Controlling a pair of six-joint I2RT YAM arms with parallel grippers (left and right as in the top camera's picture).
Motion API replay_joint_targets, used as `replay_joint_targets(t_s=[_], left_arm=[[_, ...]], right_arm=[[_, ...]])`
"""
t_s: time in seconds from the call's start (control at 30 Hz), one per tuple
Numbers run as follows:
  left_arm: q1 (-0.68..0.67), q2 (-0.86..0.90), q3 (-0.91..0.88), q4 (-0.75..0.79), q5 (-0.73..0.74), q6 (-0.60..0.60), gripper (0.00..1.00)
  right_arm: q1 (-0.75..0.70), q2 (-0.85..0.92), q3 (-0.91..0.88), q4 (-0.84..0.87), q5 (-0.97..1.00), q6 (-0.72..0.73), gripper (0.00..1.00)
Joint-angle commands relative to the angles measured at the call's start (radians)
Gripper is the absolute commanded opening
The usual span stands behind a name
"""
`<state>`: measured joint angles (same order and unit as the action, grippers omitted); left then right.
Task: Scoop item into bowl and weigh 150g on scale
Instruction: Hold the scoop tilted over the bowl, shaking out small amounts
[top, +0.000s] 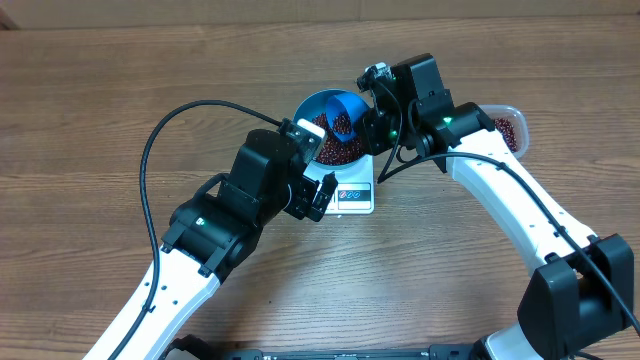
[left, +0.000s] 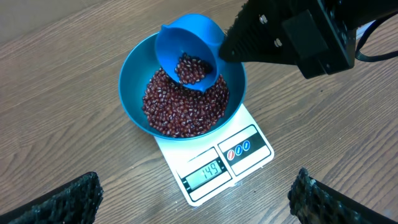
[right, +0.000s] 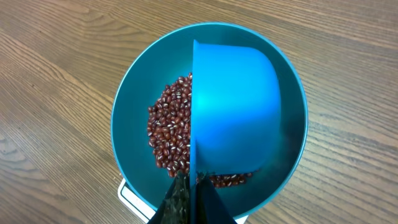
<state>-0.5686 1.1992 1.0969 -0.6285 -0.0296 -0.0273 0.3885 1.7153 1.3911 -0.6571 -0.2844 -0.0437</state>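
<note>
Our right fingers (right: 177, 205) grip the scoop (left: 186, 56) tight, tipped directly above the bowl (left: 134, 74) of beans (left: 183, 109) on the scale (left: 249, 149) (display reads 149). Our left fingers (left: 68, 202) hang wide apart and empty before the scale, so we judge the right arm nearer.

Matt wood-grain table (left: 62, 74). Smooth blue bowl (left: 132, 81) and scoop (left: 180, 40), probably plastic, with a soft sheen. Small glossy red-brown beans (left: 183, 109). Smooth white plastic scale (left: 174, 153). On the left gripper (left: 196, 205), the pads (left: 68, 202) look rough, matt black.
</note>
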Motion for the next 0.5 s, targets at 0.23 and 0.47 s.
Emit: replay_joint_targets(t_s=[0.23, 0.47], left_arm=[[0.004, 0.002, 0.026, 0.005, -0.003, -0.002, 0.99], [0.003, 0.002, 0.026, 0.004, -0.003, -0.003, 1.0]], right_arm=[[0.004, -0.03, 0.004, 0.034, -0.006, 0.029, 0.04], [0.003, -0.029, 0.003, 0.038, 0.002, 0.037, 0.04]])
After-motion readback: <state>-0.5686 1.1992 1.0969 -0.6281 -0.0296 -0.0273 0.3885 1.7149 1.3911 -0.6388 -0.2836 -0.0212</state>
